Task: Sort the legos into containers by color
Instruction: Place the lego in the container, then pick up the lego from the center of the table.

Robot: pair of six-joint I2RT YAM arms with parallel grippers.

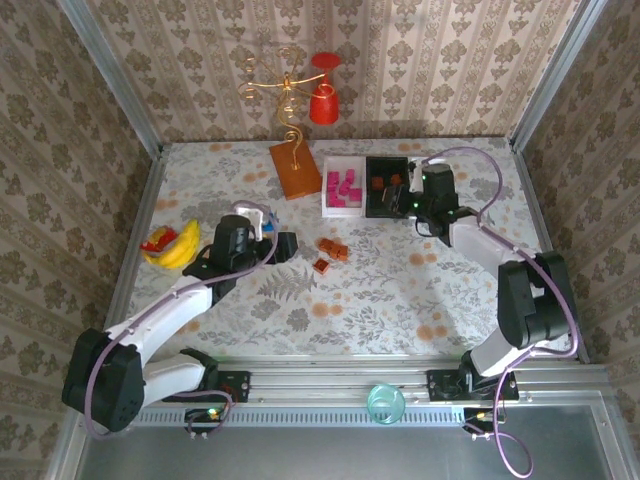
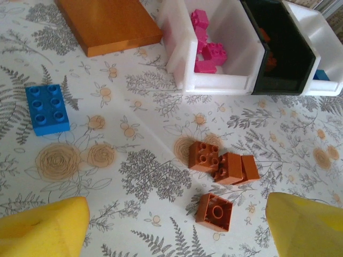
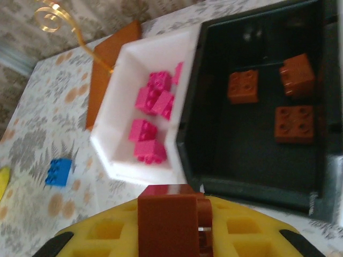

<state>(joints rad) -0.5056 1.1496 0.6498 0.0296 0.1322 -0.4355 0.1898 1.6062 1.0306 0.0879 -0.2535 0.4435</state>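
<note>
My right gripper [image 3: 172, 227] is shut on an orange-brown lego [image 3: 167, 214], above the black container [image 3: 252, 176]. That container holds three orange-brown legos [image 3: 243, 85]. To its left, the white container [image 3: 107, 142] holds several pink legos [image 3: 150, 124]. My left gripper [image 2: 177, 235] is open above the table, its yellow fingers [image 2: 43, 230] wide apart. Several orange-brown legos [image 2: 214, 211] lie loose between and ahead of them. A blue lego [image 2: 47, 108] lies to the left. A second white container [image 2: 328, 53] stands right of the black one [image 2: 278, 59].
A flat orange board [image 1: 295, 170] with a gold wire stand lies left of the containers. A red cup [image 1: 323, 103] hangs at the back wall. The yellow-and-red banana toy [image 1: 172, 243] lies at the left. Patterned walls close in the table.
</note>
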